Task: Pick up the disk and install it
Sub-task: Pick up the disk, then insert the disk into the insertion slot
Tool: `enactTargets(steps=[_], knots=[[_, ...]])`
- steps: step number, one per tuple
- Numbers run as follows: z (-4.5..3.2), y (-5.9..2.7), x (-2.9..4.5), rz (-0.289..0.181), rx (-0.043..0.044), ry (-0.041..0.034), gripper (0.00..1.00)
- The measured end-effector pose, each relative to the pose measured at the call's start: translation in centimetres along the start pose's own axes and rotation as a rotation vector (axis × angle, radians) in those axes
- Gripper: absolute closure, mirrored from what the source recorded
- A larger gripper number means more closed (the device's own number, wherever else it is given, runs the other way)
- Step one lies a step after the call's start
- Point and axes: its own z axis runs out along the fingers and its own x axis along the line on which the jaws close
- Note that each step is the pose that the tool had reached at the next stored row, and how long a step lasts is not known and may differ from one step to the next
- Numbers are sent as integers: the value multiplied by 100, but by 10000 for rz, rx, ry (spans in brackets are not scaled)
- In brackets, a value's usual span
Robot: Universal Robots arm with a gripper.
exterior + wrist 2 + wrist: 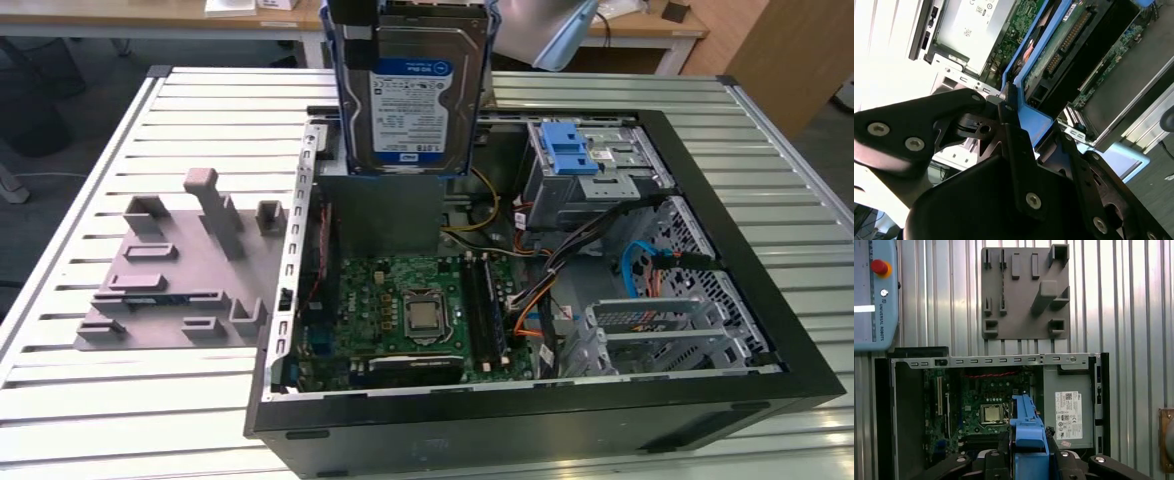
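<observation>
Second wrist view, gripper (1029, 122): black jaws clamped on the blue plastic carrier rim of the disk (1064, 45).
disk: flat silver slab, labelled face toward exterior view, upright over the open case (534, 430).
case: black box, side off, green motherboard (400, 310) exposed, room beneath disk.
table (80, 200): ribbed metal slats; grey fixture plate (160, 290) beside case.

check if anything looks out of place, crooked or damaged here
Nothing looks spilled or broken. The only thing out of place is the silver rectangular hard drive in its blue plastic carrier: the gripper is shut on it, holding it upright above the open black computer case, not seated inside.
</observation>
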Motion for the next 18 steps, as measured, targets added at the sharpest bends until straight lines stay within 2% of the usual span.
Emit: enactTargets(steps=[10,18], knots=[[0,-129,-6,1,0,0,64],[2,-263,-12,1,1,0,64]])
